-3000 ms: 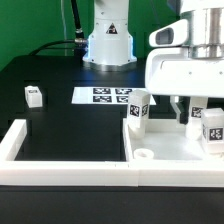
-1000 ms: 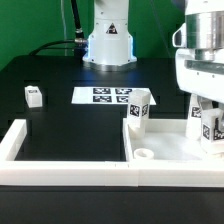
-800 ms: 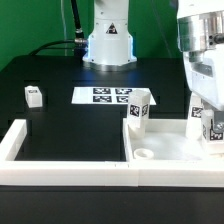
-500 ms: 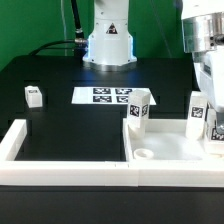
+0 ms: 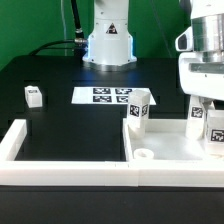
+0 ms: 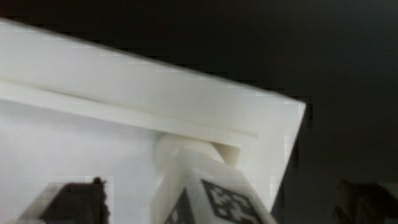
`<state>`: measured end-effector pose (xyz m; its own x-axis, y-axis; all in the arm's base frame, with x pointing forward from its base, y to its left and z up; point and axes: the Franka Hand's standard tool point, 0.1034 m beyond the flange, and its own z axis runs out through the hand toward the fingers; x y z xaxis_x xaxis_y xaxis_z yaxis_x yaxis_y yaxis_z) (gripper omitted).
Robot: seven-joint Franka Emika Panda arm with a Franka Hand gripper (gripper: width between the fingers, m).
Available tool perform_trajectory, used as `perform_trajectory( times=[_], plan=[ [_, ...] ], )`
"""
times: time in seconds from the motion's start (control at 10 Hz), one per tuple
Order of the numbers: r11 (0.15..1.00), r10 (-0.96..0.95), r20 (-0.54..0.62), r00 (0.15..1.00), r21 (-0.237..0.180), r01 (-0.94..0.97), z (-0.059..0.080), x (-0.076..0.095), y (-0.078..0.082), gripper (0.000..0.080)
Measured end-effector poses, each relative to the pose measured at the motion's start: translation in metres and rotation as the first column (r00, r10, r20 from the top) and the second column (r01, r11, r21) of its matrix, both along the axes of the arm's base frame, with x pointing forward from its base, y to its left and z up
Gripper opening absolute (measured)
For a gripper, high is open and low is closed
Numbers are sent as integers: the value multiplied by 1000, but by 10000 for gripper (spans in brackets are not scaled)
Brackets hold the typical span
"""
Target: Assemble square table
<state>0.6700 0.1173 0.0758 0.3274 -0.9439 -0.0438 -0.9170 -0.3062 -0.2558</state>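
Note:
The white square slab (image 5: 172, 146) lies inside the right end of the border wall, with a round corner hole (image 5: 145, 156) at its near corner. One tagged leg (image 5: 140, 109) stands upright on its far corner on the exterior view's left. A second leg (image 5: 197, 118) stands at the far corner on the exterior view's right, and a third (image 5: 215, 136) stands at the frame's right edge. My gripper (image 5: 197, 106) hangs right over the second leg. In the wrist view my gripper (image 6: 217, 206) is open, with that leg (image 6: 217, 190) between the dark fingers (image 6: 73, 205). A loose leg (image 5: 33, 96) lies on the table at the exterior view's left.
The long white U-shaped border wall (image 5: 60, 166) runs along the near side. The marker board (image 5: 112, 96) lies flat mid-table. The robot base (image 5: 108, 40) stands at the back, with a green backdrop behind it.
The gripper shifted a little sideways, staying over the right-hand leg. The leg at the frame's right edge has turned; the other legs and the slab have not moved.

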Motion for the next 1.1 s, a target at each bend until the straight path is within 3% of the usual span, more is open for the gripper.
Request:
perform_trajectory(
  times=[0.3,0.5,0.8,0.9,1.0,1.1],
  plan=[
    [972,228,16,973,-67,-227,-1,1,-5,648],
    [799,591,-11,807,-133,-586,5,8,-20,649],
    [819,565,-10,825,-119,-562,3,9,-22,619],
    [831,546,-10,837,-114,-544,3,9,-22,440],
    [876,474,-13,880,-94,-473,3,8,-22,440],
    [909,409,-19,912,-80,-409,2,8,-25,292]
  ],
)
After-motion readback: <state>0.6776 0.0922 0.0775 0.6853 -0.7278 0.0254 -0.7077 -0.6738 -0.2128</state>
